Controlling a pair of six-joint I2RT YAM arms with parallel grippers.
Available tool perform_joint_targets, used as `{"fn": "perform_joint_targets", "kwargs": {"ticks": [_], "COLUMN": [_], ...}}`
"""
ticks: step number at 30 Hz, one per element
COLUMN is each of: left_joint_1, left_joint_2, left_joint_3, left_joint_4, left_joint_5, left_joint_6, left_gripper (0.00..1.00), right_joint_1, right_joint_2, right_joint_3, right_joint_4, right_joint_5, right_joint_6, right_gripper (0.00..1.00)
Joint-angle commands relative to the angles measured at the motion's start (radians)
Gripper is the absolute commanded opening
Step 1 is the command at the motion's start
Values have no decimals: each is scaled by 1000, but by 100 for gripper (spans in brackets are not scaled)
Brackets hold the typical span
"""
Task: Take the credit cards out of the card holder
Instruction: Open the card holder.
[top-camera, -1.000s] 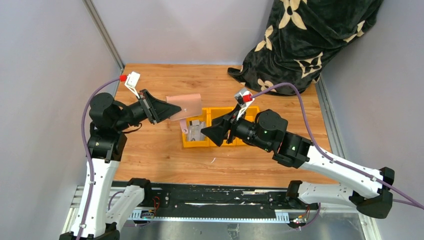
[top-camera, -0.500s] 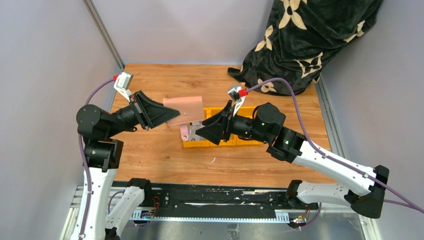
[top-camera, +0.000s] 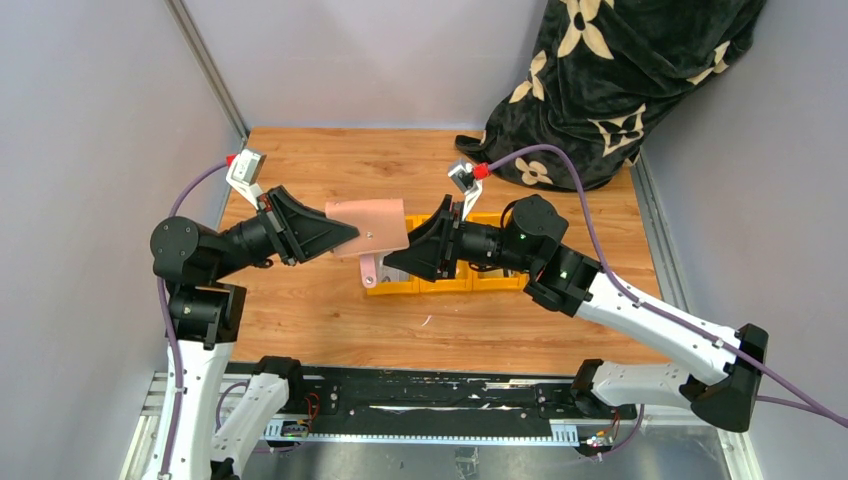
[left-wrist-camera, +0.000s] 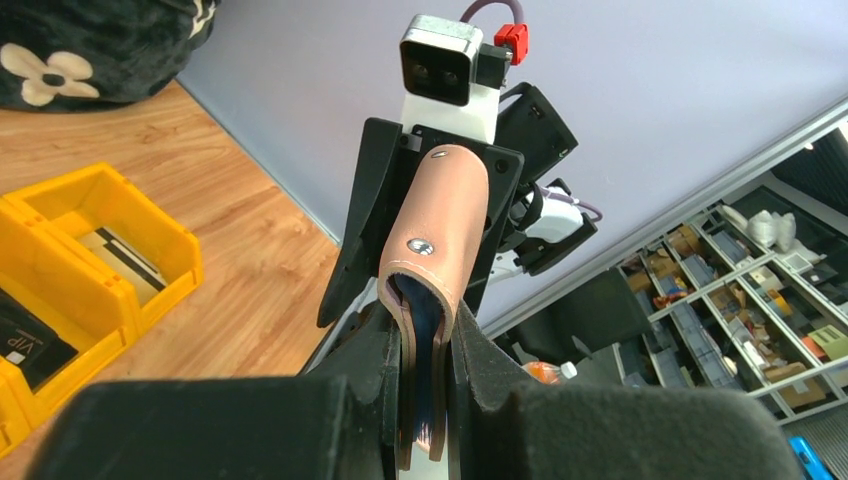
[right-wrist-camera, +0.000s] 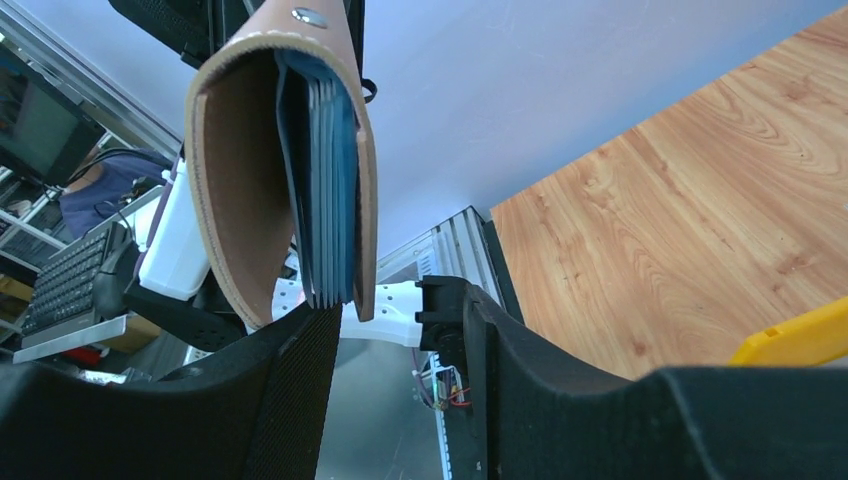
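Observation:
The card holder is pinkish-tan outside with blue leaves inside, and it hangs in the air above the table. Its tab dangles below. My left gripper is shut on its left edge; in the left wrist view the holder is pinched between the fingers. My right gripper is open at the holder's near right corner. In the right wrist view the holder's open edge sits just above the left finger, at the open jaws. A light card lies in a yellow bin. No card shows in the holder.
A row of yellow bins stands mid-table, mostly under my right arm, and shows in the left wrist view. A black card marked VIP lies in one bin. A black flowered blanket is heaped at the back right. Grey walls enclose the table.
My left arm has raised the holder and drawn it slightly nearer. My right gripper has moved left and up from over the bins to the holder's near right corner.

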Motion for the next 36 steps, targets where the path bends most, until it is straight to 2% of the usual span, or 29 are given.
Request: {"fn": "perform_joint_targets", "kwargs": {"ticks": [1, 6, 10, 12, 13, 14, 15, 16, 18, 20, 23, 25, 27, 32, 36], "left_joint_1": [-1, -1, 0, 0, 0, 0, 0, 0, 0, 0, 0, 0, 0, 0, 0], "left_joint_2": [-17, -25, -34, -36, -38, -35, -28, -23, 4, 33, 26, -22, -71, -201, -244], "left_joint_3": [-13, -26, -42, -48, -50, -44, -31, -6, 89, 195, 265, 243, 194, 36, -19], "left_joint_4": [19, 19, 19, 19, 17, -8, -82, -132, -403, -647, -752, -739, -734, -733, -732], "left_joint_5": [37, 38, 37, 38, 38, 39, 38, 31, -47, -180, -335, -343, -288, -230, -210], "left_joint_6": [-3, 0, 0, 4, 15, 59, 128, 228, 533, 831, 1114, 1260, 1365, 1610, 1712], "left_gripper": [0, 0, 0, 0, 1, 12, 34, 46, 82, 92, 99, 100, 100, 100, 100], "right_joint_1": [-20, -27, -36, -35, -35, -36, -35, -36, -35, -34, -34, -33, -25, 89, 178], "right_joint_2": [2, 15, 48, 73, 83, 90, 90, 86, 54, 25, 25, 56, 107, 288, 437], "right_joint_3": [23, 15, -23, -19, -11, 0, 18, 26, 50, 84, 184, 248, 314, 548, 738], "right_joint_4": [86, 159, 333, 399, 408, 392, 345, 277, 123, -57, -420, -547, -678, -892, -988], "right_joint_5": [-30, 12, 33, 13, 1, -13, -18, -14, 23, 86, 218, 272, 333, 557, 706], "right_joint_6": [49, 120, 232, 275, 288, 284, 269, 241, 172, 87, -28, -51, -52, -78, -83], "right_gripper": [52, 49, 44, 36, 25, 15, 4, 1, 0, 0, 0, 0, 0, 0, 0]}}
